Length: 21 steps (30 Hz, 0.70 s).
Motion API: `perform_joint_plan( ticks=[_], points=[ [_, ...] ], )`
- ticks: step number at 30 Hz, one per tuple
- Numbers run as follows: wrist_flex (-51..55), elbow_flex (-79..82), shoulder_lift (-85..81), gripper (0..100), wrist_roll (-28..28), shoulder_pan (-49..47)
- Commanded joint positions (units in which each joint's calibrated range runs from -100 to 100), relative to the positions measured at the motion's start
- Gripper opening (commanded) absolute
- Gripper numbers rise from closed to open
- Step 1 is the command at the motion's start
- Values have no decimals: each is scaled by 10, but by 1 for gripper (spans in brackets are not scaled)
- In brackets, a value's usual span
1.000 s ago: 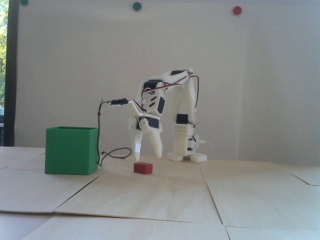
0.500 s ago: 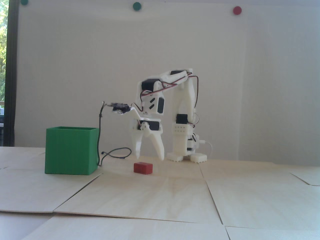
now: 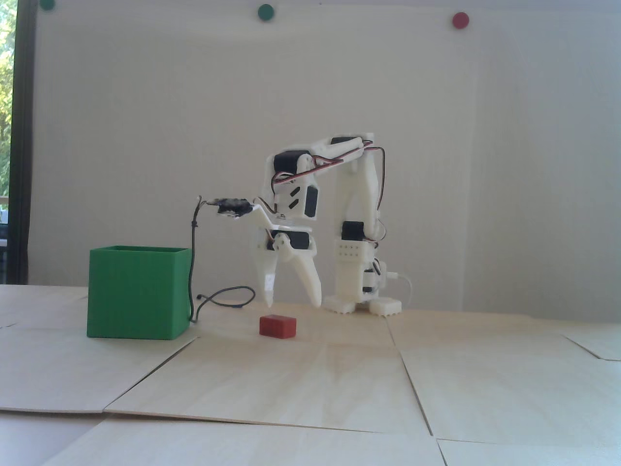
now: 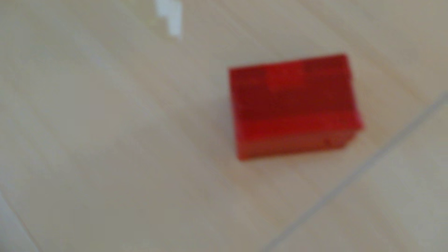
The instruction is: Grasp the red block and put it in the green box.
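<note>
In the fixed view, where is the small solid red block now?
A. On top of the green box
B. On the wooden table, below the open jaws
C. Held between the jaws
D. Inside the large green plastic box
B: the small solid red block lies on the wooden table, beneath the open gripper, apart from the large green plastic box.

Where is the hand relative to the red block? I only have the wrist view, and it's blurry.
Observer: In the fixed view the hand hangs open above the red block, not touching it.
Operator: Where's the green box? It's not in my picture.
Observer: The green box stands left of the block in the fixed view, apart from it.
Operator: Anything near the box?
Observer: A dark cable hangs down beside the box's right wall and loops on the table.
</note>
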Motion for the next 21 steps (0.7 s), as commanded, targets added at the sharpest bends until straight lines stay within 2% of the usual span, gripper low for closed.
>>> perform_joint_plan(
  ticks=[1,18,20,21],
  points=[
    [-42,-32,-1,41,3,6],
    [-68,-34,72,39,1,6],
    [-65,-34,72,25,4,6],
    [-65,-37,72,5,1,6]
  ],
)
